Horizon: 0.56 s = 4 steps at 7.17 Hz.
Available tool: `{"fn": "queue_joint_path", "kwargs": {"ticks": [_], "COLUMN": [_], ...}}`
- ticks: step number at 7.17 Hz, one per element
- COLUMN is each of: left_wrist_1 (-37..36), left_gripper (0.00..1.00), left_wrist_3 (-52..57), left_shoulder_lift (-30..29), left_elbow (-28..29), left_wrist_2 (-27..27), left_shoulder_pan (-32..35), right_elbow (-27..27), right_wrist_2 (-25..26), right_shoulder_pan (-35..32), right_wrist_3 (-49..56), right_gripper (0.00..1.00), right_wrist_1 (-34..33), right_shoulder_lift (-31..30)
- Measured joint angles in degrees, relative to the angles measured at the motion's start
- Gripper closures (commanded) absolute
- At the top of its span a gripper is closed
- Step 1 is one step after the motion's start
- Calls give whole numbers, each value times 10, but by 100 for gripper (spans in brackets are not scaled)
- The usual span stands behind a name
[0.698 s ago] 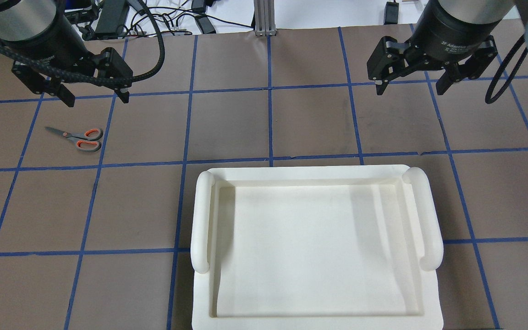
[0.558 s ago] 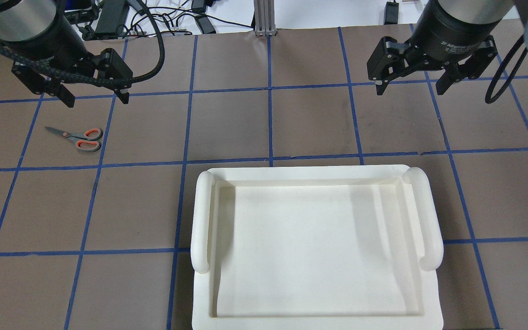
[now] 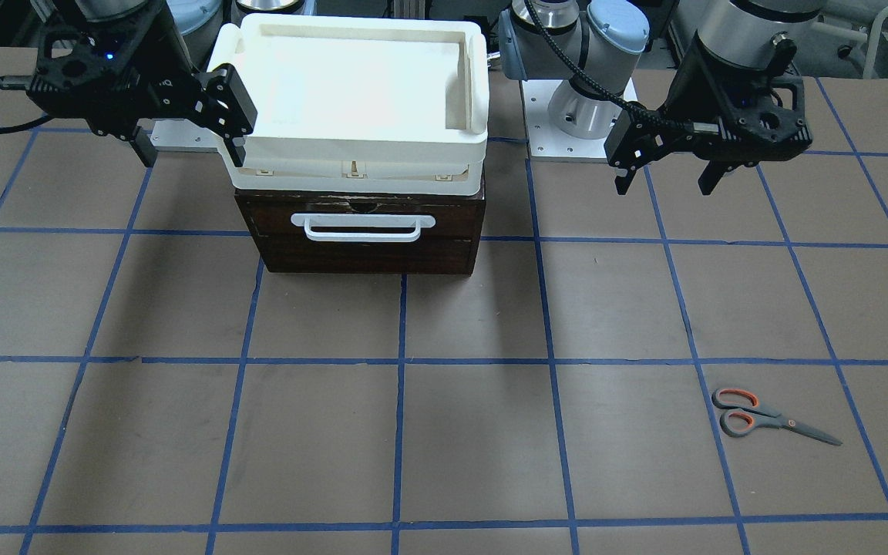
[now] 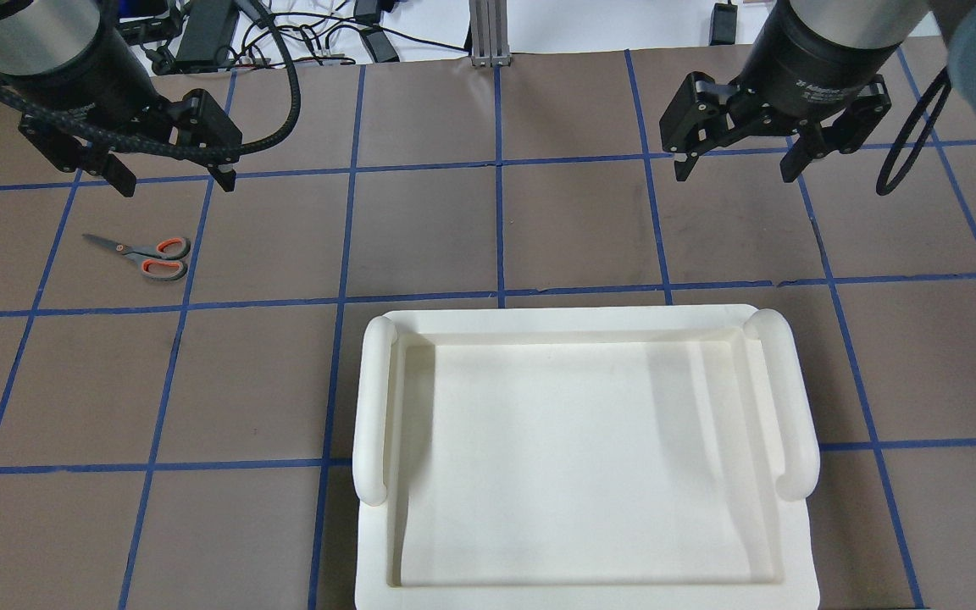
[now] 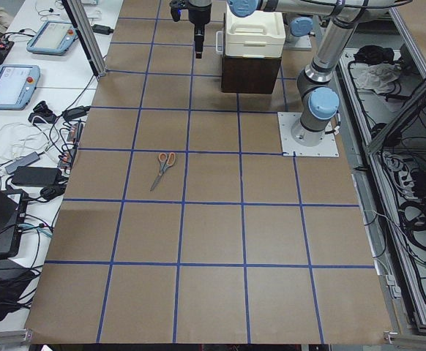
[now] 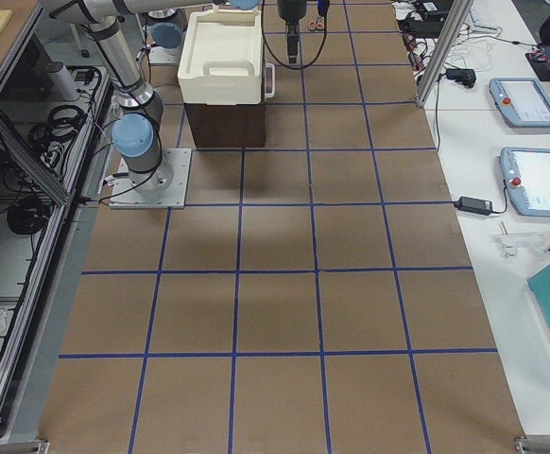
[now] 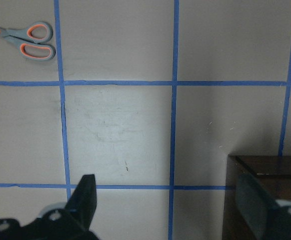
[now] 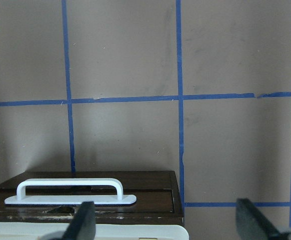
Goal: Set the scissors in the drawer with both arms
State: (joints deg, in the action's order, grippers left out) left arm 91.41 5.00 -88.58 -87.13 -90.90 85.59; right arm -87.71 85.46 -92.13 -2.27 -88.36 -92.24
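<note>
The scissors [image 4: 145,252] lie flat on the brown table at the far left, orange-lined loops to the right; they also show in the front view [image 3: 760,416] and the left wrist view [image 7: 28,40]. My left gripper [image 4: 176,188] hangs open and empty above the table, just beyond the scissors. The dark-brown drawer [image 3: 367,235] is closed, its white bar handle [image 3: 371,226] facing away from me. My right gripper [image 4: 735,175] is open and empty, in the air beyond the drawer front; its wrist view shows the handle [image 8: 70,192] below.
A cream-white plastic tray [image 4: 378,398] sits on top of the drawer cabinet and hides it from above. Blue tape lines grid the table. Cables and power bricks [image 4: 200,30] lie beyond the far edge. The arm bases [image 3: 579,116] stand behind the cabinet.
My right gripper has shifted a little to the left, still open. The left gripper has barely moved. The scissors have not moved.
</note>
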Motion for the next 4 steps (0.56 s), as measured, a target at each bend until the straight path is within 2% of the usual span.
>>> {"fn": "queue_joint_path", "kwargs": {"ticks": [2,4], "left_wrist_1": [-18,-72], "left_gripper": [0,0], "left_wrist_3": [125,291], "left_shoulder_lift": [-14,-39], "left_elbow": [-2,-28], "left_wrist_2": [5,4], "left_shoulder_pan": [-49,-93], "right_elbow": [7,16], "right_wrist_2": [-47,-80], "right_shoulder_pan": [-32,-54], "right_wrist_3": [49,190], "right_gripper": [0,0], "right_wrist_1": [-15,-26], "right_shoulder_lift": [42,91]}}
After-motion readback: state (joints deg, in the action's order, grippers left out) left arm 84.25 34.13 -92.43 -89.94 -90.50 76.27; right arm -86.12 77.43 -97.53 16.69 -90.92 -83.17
